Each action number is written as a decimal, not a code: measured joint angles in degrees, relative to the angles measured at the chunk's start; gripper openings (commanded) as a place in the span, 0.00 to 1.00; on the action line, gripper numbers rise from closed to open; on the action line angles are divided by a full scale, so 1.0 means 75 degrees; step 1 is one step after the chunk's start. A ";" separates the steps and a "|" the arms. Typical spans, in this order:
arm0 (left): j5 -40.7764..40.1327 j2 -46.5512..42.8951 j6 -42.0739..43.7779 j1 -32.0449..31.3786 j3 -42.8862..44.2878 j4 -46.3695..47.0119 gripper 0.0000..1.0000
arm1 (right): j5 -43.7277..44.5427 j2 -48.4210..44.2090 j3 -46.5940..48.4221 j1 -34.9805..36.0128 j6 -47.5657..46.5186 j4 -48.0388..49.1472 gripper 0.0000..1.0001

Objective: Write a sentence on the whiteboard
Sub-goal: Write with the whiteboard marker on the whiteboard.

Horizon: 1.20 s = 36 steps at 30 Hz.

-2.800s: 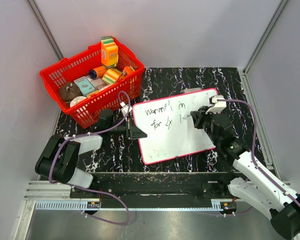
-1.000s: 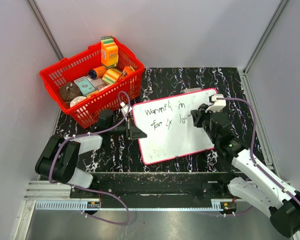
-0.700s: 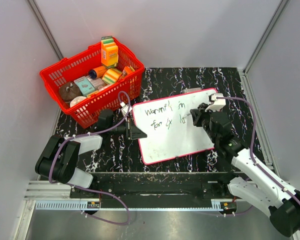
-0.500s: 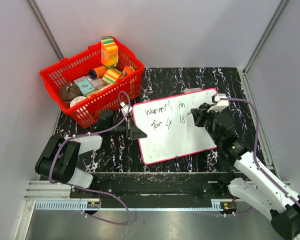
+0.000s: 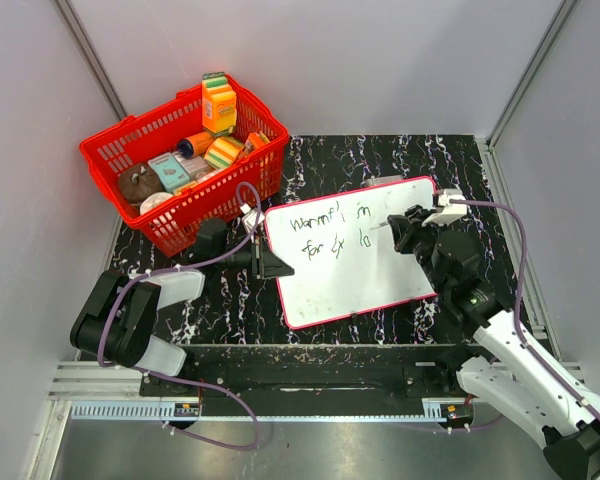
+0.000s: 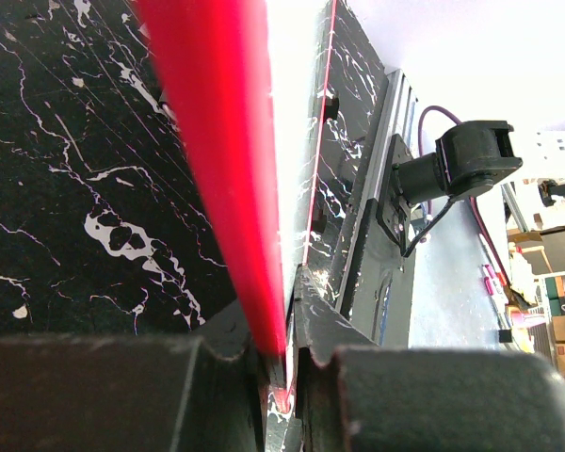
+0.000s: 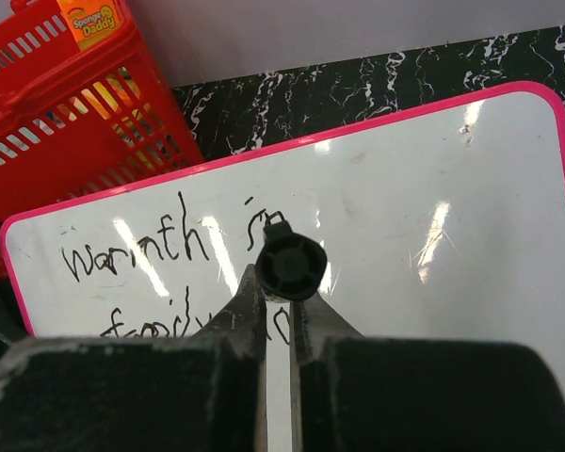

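Whiteboard: the whiteboard point(image 5: 352, 265) lies on the black marbled table point(image 5: 380, 160), centre-right of the top view, skewed so that its left end sits near the red basket point(image 5: 215, 200).
Writing so far: "warmth in" on the upper line; on the lower line "for", an unclear short word, and the start of another.
Left gripper: the left gripper point(image 6: 278, 363) is clenched on the board's pink left edge and pins it in place.
Right gripper: the right gripper point(image 7: 278, 311) is clamped around a black marker point(image 7: 290, 266), above the board's upper middle. I cannot tell whether the tip touches the surface.
Risk, board: if the pen presses or drags hard, the board could pivot about its single clamped edge and the letters would skew.
Risk, marker: it is held only between two narrow fingers. A sideways stroke could twist it in the grip, which would break the strokes or lift the tip.
Risk, ink: the gripper works just over the fresh words, so a low pass could smear them.
Change from earlier frames: the lower line has gained a letter after its last stroke. The right wrist and forearm have swung toward the right of the frame. The board, basket and left arm sit as they did.
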 measured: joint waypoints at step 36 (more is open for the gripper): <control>0.0006 0.0000 0.0003 0.0000 0.0000 -0.0003 0.00 | 0.0382 0.0679 -0.0192 0.0000 -0.0082 0.0000 0.00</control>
